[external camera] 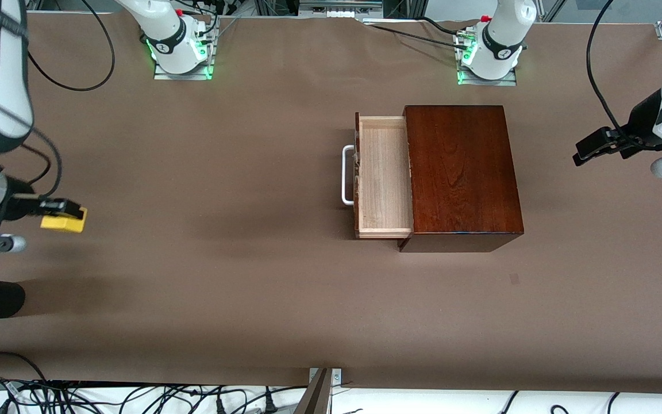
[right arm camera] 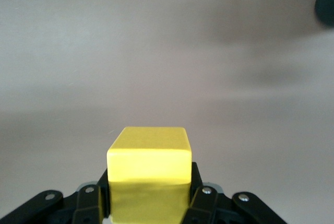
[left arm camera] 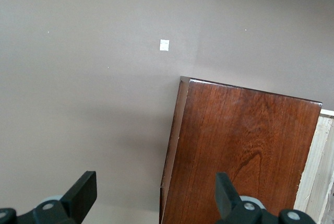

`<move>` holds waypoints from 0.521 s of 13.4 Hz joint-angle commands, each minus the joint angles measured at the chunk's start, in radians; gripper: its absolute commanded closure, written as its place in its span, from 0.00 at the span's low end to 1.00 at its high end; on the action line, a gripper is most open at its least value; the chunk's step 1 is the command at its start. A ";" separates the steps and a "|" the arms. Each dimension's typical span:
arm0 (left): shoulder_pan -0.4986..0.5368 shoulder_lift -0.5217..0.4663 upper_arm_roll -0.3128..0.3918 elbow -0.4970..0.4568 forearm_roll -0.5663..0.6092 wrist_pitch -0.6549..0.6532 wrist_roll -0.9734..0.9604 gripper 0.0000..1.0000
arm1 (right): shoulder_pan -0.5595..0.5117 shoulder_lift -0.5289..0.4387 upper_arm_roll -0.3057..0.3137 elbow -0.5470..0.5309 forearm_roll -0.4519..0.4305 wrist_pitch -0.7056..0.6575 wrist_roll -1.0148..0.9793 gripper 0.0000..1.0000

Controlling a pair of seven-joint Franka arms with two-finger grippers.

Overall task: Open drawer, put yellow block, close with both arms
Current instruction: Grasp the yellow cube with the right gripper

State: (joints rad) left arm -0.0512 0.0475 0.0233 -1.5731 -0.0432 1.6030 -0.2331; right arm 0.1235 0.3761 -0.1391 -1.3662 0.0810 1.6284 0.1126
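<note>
The block [external camera: 64, 222] sits between the jaws of the right gripper [external camera: 69, 214], which are clenched on its two sides; in the right wrist view the block [right arm camera: 148, 179] fills the gap between the two black fingers [right arm camera: 201, 195]. It hangs over the bare desk [external camera: 222, 276] at the right arm's end, well apart from the drawer [external camera: 383, 175].

The drawer is pulled out of the box [external camera: 460, 175] toward the right arm's end, with its white handle [external camera: 347, 175] facing that way. Its pale tray is open from above and looks empty. Its long axis runs from nearer the front camera to farther from it.

So the tray lies straight across the desk from the block, toward the left arm's end. The coming move probably needs a long sideways carry over the desk and then a descent into the tray.

The left gripper [external camera: 598, 146] waits over the desk past the box at the left arm's end, its jaws released and holding nothing.
</note>
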 commanded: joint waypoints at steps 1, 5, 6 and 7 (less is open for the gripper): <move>0.002 0.014 -0.005 0.028 0.013 -0.002 0.005 0.00 | 0.123 -0.034 0.007 -0.036 -0.004 -0.028 0.296 1.00; -0.001 0.026 -0.009 0.028 0.019 -0.002 0.001 0.00 | 0.246 -0.045 0.110 -0.034 0.046 -0.028 0.839 1.00; 0.001 0.026 -0.009 0.028 0.016 -0.002 0.001 0.00 | 0.275 -0.043 0.140 -0.030 0.048 -0.016 0.957 1.00; 0.001 0.026 -0.009 0.028 0.016 -0.002 0.001 0.00 | 0.312 -0.031 0.159 0.002 0.048 -0.007 1.087 1.00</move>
State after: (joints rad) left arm -0.0526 0.0572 0.0197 -1.5727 -0.0432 1.6056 -0.2331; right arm 0.3933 0.3591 -0.0093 -1.3756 0.1105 1.6097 0.9958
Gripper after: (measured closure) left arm 0.000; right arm 0.445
